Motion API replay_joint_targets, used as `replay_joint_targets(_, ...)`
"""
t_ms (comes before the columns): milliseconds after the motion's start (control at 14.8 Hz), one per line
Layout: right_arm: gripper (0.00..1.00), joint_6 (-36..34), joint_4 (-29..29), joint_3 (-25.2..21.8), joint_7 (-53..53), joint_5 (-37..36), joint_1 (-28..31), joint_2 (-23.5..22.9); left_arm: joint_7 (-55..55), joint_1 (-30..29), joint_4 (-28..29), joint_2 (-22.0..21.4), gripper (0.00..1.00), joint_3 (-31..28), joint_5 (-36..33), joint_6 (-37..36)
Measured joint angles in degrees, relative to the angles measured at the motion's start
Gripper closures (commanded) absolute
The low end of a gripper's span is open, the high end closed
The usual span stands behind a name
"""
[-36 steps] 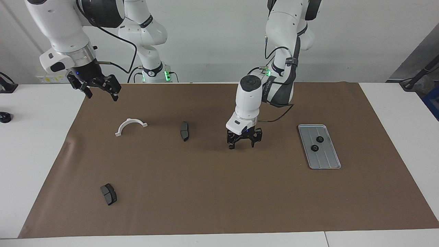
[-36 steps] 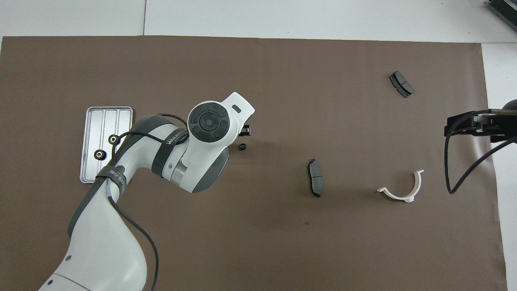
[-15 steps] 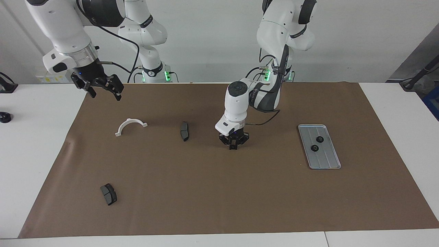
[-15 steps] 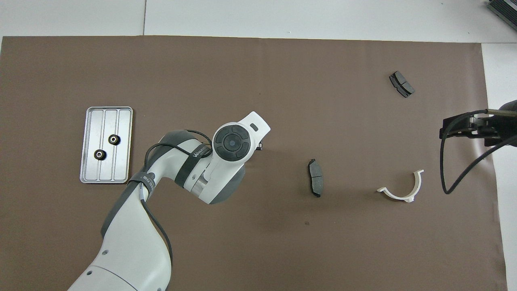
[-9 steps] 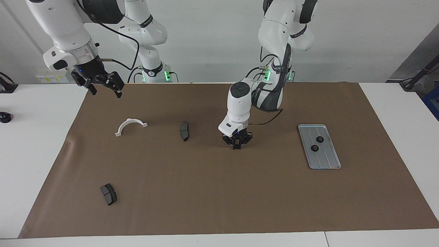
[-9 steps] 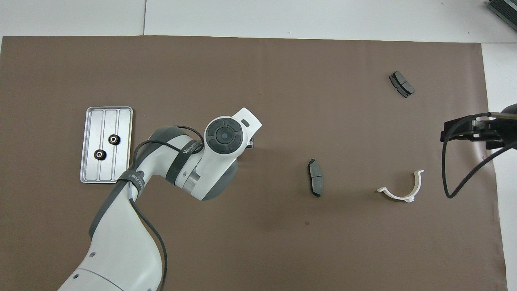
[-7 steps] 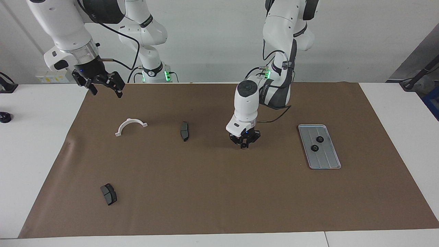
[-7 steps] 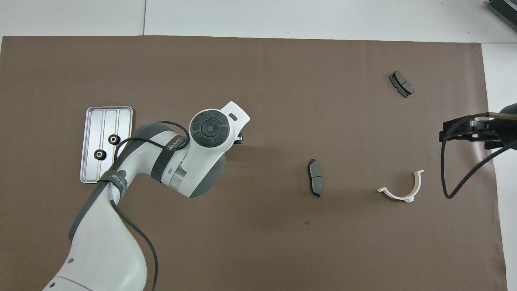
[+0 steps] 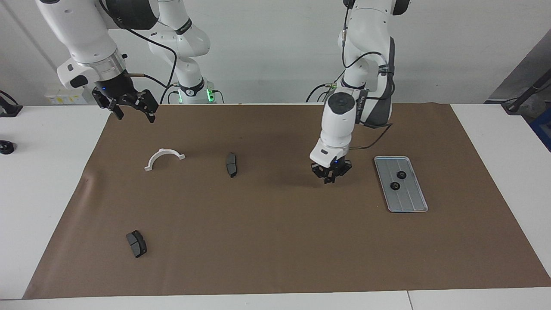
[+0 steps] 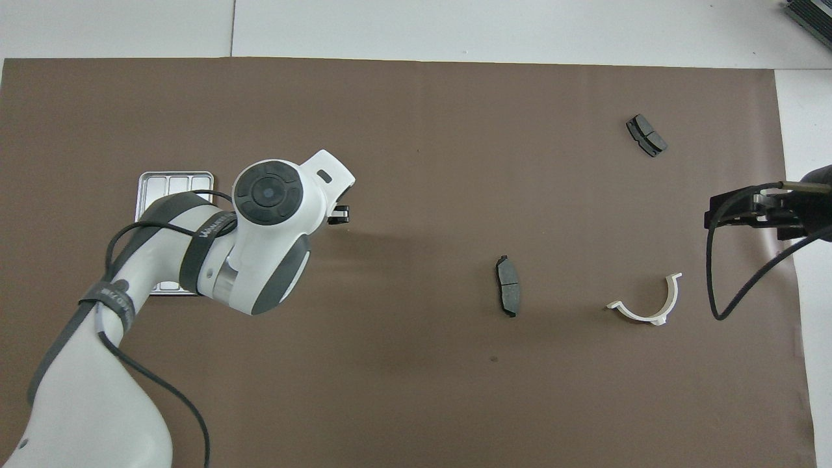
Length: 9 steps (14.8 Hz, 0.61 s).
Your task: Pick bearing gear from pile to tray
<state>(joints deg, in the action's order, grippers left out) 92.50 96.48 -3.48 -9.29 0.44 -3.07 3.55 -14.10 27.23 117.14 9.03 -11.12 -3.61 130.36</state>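
Now | right gripper [image 9: 131, 110]: spread, waiting over mat [image 9: 258, 241] edge | left gripper [image 9: 329, 180]: over mat near tray [image 9: 409, 204], pinching what looks like a gear [image 9: 329, 181] | two gears [image 9: 401, 174] in tray | carry level past rim, lower onto bare grooves, release low against rolling

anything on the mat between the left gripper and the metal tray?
Nothing visible. The left gripper hangs shut over bare brown mat beside the flat silver-grey metal tray; only two small black round gears lie in the tray.
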Motion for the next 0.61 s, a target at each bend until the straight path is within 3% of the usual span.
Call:
replay_joint_targets(203, 0.00, 0.00, 0.00, 0.00, 0.00, 0.00, -0.01, 0.00, 7.29, -5.75, 3.13, -1.92, 1.00, -0.01, -0.01, 0.60)
replay_joint_targets(610, 0.00, 0.00, 0.00, 0.00, 0.00, 0.00, -0.01, 0.00, 10.55, -12.82, 8.22, -2.63, 0.96, 0.12, -0.01, 5.12)
